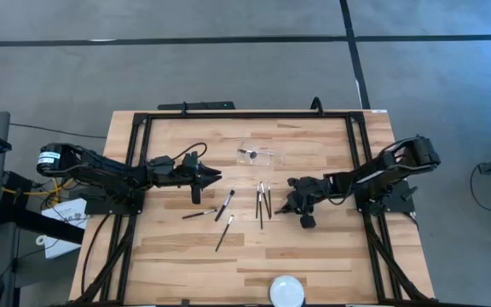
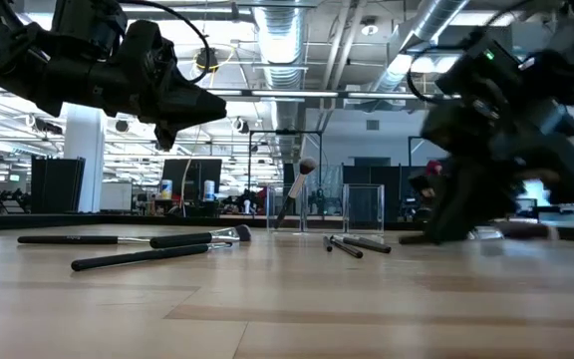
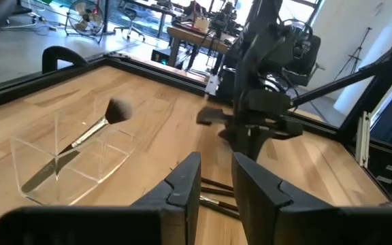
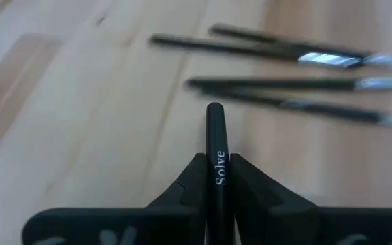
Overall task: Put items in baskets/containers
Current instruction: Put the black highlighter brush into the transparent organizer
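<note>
Gripping a brush (image 4: 216,146): right gripper (image 4: 216,170), fingers clamped on the black handle, low at the table (image 1: 314,256).
Left gripper (image 3: 216,184) is held above the wood, fingers slightly apart, empty. One brush (image 3: 90,129) is seen leaning in the clear container (image 3: 67,160); others (image 1: 262,203) lie between both grippers.

Overhead down on whole table (image 1: 314,256), low level across it, wrist views close, right perhaps closest.

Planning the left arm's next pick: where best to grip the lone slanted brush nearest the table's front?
Mid-handle on the lone brush, coming straight down, jaws set across its slant. It lies flat, thin and clear of the other brushes, so a top-down pinch probably fits best.
</note>
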Robot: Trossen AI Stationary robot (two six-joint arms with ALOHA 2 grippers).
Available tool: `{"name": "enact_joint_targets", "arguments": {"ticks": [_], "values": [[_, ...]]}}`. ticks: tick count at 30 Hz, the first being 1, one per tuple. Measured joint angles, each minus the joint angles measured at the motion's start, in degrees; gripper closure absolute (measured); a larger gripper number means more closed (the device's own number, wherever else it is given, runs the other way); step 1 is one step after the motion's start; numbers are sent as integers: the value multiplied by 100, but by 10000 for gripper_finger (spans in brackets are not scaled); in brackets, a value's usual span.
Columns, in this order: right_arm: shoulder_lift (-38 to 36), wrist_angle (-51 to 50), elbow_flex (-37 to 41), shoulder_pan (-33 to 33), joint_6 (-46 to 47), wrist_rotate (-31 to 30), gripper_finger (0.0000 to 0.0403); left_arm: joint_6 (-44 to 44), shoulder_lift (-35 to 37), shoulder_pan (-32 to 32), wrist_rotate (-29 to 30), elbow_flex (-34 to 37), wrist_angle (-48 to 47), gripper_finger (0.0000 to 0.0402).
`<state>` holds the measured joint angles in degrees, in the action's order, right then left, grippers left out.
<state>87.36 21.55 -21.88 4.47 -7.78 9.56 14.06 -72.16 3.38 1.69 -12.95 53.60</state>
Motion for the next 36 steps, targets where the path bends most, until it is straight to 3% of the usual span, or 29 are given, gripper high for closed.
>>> {"name": "enact_joint_targets", "arguments": {"ticks": [7,11,14,18,28,36], "values": [[-766,-2570,-1213,3,-742,-942,370,-2,0,0,-2,-2,4,320],[-934,-3871,-2045,-75,-1543,-1959,369,-4,0,0,0,-2,28,320],[-918,-4412,-2562,-243,-2314,-2865,369,-4,0,0,-1,-2,34,320],[-692,-4547,-2966,-642,-3176,-3554,370,-4,0,2,-1,-4,42,320],[42,-5117,-3644,-1628,-4571,-3695,369,-8,59,2,0,11,42,320],[685,-5477,-3945,-1523,-6051,-3971,358,-7,59,2,0,15,42,320]]}}
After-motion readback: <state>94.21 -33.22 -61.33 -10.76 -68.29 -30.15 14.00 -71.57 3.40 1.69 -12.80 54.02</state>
